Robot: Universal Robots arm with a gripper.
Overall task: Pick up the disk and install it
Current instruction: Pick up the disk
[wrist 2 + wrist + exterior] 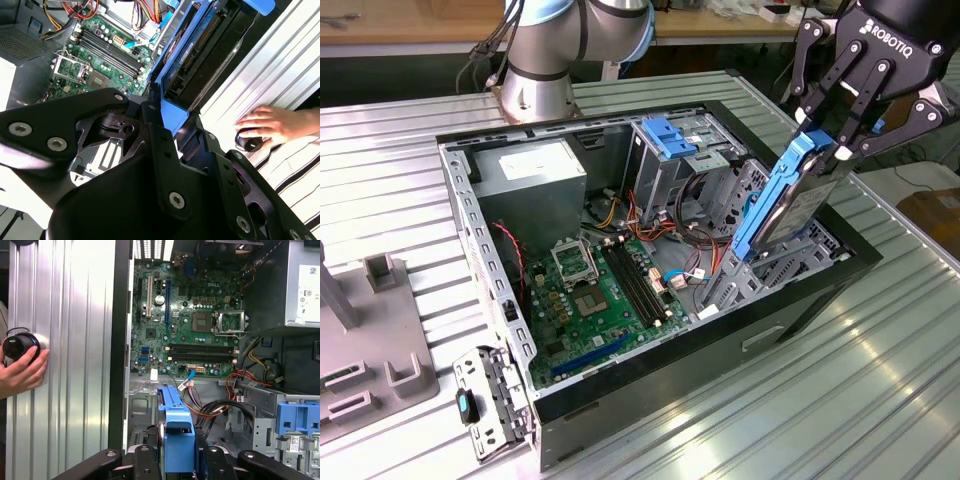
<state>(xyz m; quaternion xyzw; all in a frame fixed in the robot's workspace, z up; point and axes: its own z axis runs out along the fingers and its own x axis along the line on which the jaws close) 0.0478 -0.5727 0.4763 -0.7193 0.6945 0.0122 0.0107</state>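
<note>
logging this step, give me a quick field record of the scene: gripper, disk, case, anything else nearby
gripper: shut on the disk's upper end, above the case
disk: on edge, tilted, lower end at the bay on the exterior view's right
case: open, lying on its side, motherboard exposed
power supply: inside the case, by the arm's base
person's hand: on the ribbed table beside the case, touching a small black round object

The pincer (826, 138) is clamping the tilted disk (800, 205) over the corner bay (790, 265). The drive cage (670, 150) and loose cables (692, 238) are crowding beside it, the motherboard (600, 290) is lying open, and a hand (272, 125) is resting on the bench (880, 360) outside.
</note>
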